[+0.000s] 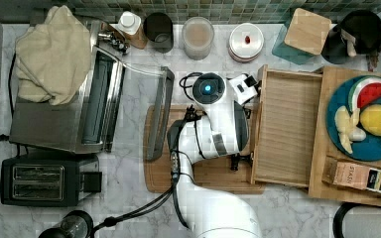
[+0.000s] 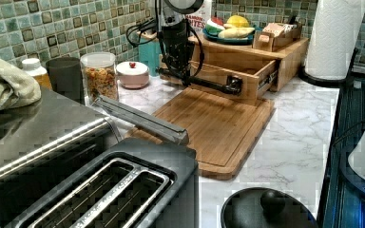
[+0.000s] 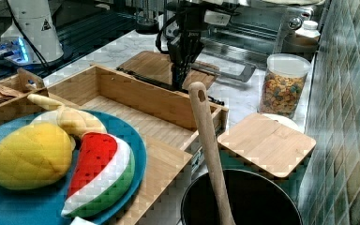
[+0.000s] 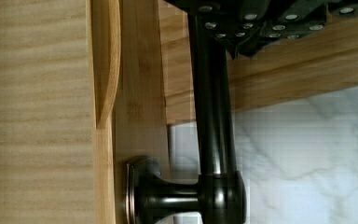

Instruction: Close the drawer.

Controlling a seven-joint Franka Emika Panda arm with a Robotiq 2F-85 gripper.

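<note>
The drawer (image 1: 287,129) is a wide light-wood tray, pulled well out of the wooden box (image 1: 322,163) toward the top view's left. Its bottom is bare (image 3: 136,117). A dark metal bar handle (image 4: 214,116) runs along the front panel (image 2: 228,76). My gripper (image 2: 179,73) points down onto this handle near its middle and is shut on the bar (image 3: 179,79). In the top view the arm's wrist (image 1: 213,124) covers the gripper and most of the handle.
A darker bamboo cutting board (image 2: 209,128) lies under the handle, in front of the drawer. The toaster oven's open door (image 1: 158,114) borders the board's far side. A blue fruit plate (image 1: 367,144) sits on the box. Jars (image 1: 197,37) line the tiled wall.
</note>
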